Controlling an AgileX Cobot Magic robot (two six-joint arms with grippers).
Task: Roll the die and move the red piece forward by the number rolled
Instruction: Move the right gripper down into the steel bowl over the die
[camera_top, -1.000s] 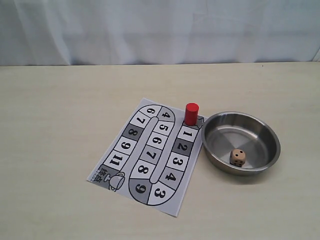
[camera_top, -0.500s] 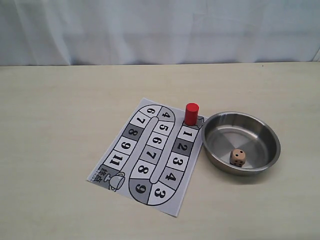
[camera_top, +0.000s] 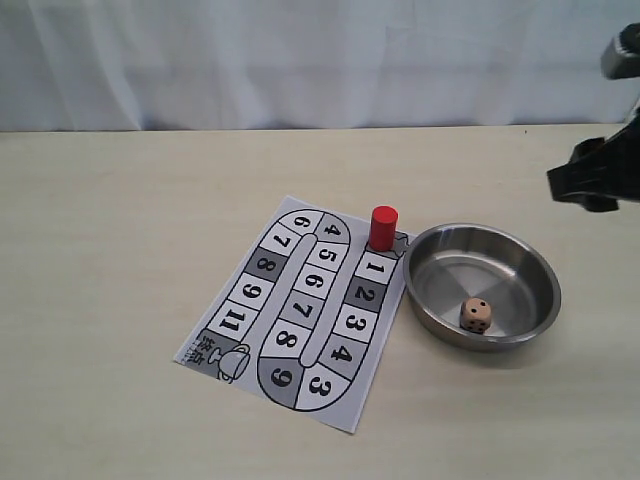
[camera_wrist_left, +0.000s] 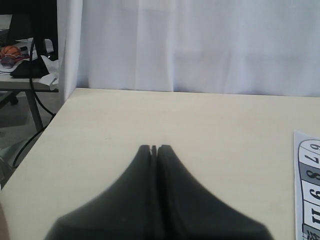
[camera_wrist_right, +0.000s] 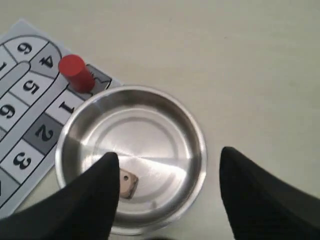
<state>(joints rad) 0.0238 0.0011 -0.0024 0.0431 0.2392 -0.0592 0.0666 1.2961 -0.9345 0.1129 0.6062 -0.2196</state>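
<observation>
**STATUS: DIE IN BOWL, RED PIECE AT HEAD OF TRACK**

**1. Task items.** The die is a small light tan cube with black pips. The pips are too small to count reliably. It rests on the floor of a round steel bowl, close to the wall nearest the exterior camera. The red piece is a short, solid red cylinder. It stands upright on the grey square next to square 1 of the printed board, just beside the bowl rim and not touching it.

**2. View coverage.** The exterior view shows the whole board, the bowl and both task items on the pale table. Of the robot it shows only a black part of the right arm at the frame edge, well apart from the bowl. The right wrist view looks down into the bowl and shows the die, the red piece and the low-numbered squares. The left wrist view shows neither task item, only bare table and one edge of the board.

**3. Grippers.** The right gripper has its jaws spread wide and holds nothing. It hangs up and to the right of the bowl, and the die appears just inside one finger, clear of contact. The left gripper has its fingers pressed together with nothing between them, above bare table, well away from the die.
</observation>
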